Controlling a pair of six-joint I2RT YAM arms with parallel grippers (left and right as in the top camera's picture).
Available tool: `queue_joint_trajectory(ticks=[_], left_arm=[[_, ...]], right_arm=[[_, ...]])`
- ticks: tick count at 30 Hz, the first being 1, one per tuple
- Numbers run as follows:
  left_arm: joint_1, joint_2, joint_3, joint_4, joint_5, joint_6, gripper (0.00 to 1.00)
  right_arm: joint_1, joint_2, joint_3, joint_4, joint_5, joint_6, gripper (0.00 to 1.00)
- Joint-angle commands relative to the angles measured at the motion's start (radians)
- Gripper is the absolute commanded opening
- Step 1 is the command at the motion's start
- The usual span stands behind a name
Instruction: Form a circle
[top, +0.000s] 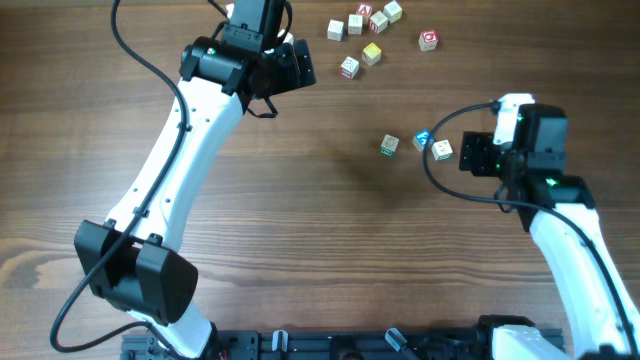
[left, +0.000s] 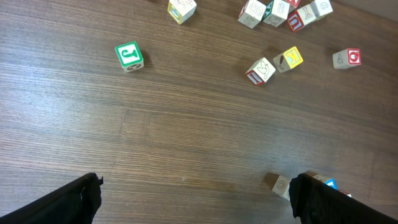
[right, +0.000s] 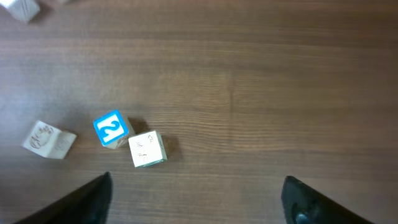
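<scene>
The trio of cubes (top: 419, 144) sits on the wooden desk (top: 300, 220), right of the middle, in a short, slightly bent row rather than a ring. The blue cube (right: 112, 129), with a blue 2 on top, is in the middle. The white cube (right: 147, 149) is just beside it on the side nearer the right arm, their corners close enough that I cannot tell whether they touch. The pale cube (right: 50, 140) lies a little apart on the other side.

The right pincer (top: 463, 155) hovers just beside the white cube, released, its fingers spread wide with only bare wood between them.

The left pincer (left: 198, 180) is up near the far edge, also released and gripping nothing. A scatter of cubes (top: 368, 30) lies near it at the far edge, well apart from the trio. The left wrist view also shows a green cube (left: 129, 56) lying off on its own.
</scene>
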Motion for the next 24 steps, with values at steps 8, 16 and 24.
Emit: queue_joint_trajectory(ticks=[8,16,24], left_arm=[[-0.074,0.008,0.003,-0.028,0.007,0.002,1.00],[-0.197,0.071,0.002,0.089,0.007,0.112,1.00],[-0.249,0.283,0.002,0.107,0.100,0.341,1.00]], right_arm=[[-0.002,-0.381,0.010,-0.237,0.025,0.217,1.00],[-0.002,-0.595,0.010,-0.343,0.021,0.259,1.00],[-0.002,-0.567,0.010,-0.341,0.022,0.259,1.00]])
